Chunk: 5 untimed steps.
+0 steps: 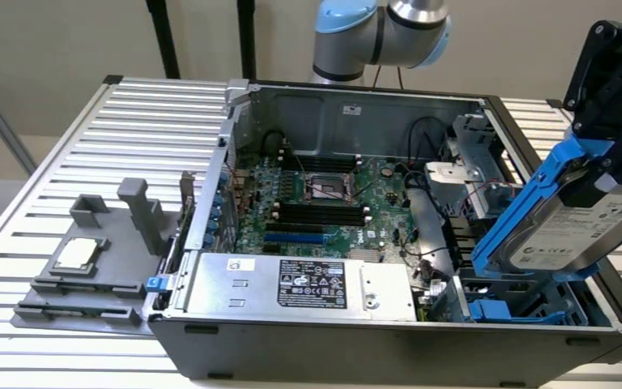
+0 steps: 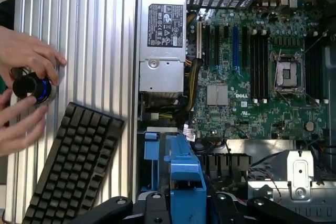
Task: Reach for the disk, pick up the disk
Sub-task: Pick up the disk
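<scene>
Likely robotics lab or test bench: slatted aluminium table (image 1: pixel 127 113), opened computer case (image 1: pixel 398 332) exposing motherboard (image 1: pixel 327 203), robot arm (image 1: pixel 381 32) overhead, keyboard (image 2: pixel 73 166), person's hands (image 2: pixel 26 56) on knob controller (image 2: pixel 32 87).

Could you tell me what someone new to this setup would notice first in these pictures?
Probably the disk in its blue carrier, held tilted by the end effector above the open computer case at the exterior view's right. Next, the green motherboard inside the case, and a person's hands on a black knob beside a keyboard.
</scene>
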Available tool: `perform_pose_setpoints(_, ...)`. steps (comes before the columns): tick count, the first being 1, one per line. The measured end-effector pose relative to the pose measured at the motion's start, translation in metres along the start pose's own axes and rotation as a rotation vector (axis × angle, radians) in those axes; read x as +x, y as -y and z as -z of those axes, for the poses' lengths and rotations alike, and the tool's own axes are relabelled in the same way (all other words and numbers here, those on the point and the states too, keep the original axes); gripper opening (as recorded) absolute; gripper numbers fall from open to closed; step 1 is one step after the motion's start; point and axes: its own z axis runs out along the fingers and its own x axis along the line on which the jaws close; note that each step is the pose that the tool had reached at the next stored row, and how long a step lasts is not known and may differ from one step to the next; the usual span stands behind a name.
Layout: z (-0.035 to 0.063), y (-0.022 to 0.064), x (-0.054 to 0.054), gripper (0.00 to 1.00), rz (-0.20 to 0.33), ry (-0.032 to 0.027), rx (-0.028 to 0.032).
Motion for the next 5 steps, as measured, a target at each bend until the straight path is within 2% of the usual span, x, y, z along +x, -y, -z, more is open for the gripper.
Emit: perform_pose_setpoints(5,0.0000,0.0000,0.0000,0.33,0.000,0.0000,0.0000)
